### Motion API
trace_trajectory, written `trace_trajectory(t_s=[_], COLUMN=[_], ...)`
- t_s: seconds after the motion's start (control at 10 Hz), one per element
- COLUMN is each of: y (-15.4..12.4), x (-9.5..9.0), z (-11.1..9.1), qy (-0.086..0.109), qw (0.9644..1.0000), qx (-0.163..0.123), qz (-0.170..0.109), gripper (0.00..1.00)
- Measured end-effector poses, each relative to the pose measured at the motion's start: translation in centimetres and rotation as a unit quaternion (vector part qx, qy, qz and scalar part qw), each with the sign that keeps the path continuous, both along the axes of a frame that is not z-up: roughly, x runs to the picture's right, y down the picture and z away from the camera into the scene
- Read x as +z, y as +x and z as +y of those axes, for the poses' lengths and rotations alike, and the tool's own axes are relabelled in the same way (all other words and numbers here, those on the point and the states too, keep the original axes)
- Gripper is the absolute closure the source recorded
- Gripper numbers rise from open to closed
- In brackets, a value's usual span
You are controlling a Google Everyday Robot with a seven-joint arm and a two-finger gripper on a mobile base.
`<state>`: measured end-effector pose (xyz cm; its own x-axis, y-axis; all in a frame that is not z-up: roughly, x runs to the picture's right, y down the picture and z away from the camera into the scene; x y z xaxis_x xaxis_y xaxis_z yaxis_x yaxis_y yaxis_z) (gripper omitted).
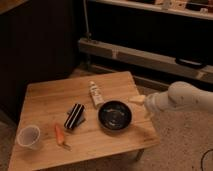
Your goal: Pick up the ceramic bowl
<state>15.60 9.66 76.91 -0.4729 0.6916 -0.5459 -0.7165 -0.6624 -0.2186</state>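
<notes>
Cup (28, 136): translucent, front-left corner of the wooden table (47, 95)
Orange item (60, 134): just beside the cup, too blurred to name
Ceramic bowl (115, 115): black, right of centre on the tabletop
Gripper (138, 100): just right of the bowl, at the table edge; open or closed, can't tell
Room: dark shelving behind

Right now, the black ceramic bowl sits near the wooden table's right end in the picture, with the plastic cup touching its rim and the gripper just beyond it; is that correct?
Not quite: the camera view shows the plastic cup at the table's front left corner, far from the ceramic bowl. The rest holds, the gripper just beyond the bowl.
</notes>
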Motion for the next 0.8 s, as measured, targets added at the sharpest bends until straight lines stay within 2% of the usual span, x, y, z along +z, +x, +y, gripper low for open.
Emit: trace_trajectory(t_s=[0.3,0.6,0.8], y=[-0.9,-0.8,-0.8], x=[1.2,2.9,3.7], z=[-0.1,0.7,1.2], qy=[-0.006,-0.017,-0.015], qw=[0.9999,0.9998,0.9998], qx=[-0.012,-0.012,-0.011], qz=[-0.001,0.000,-0.010], gripper=[0.24,0.24,0.24])
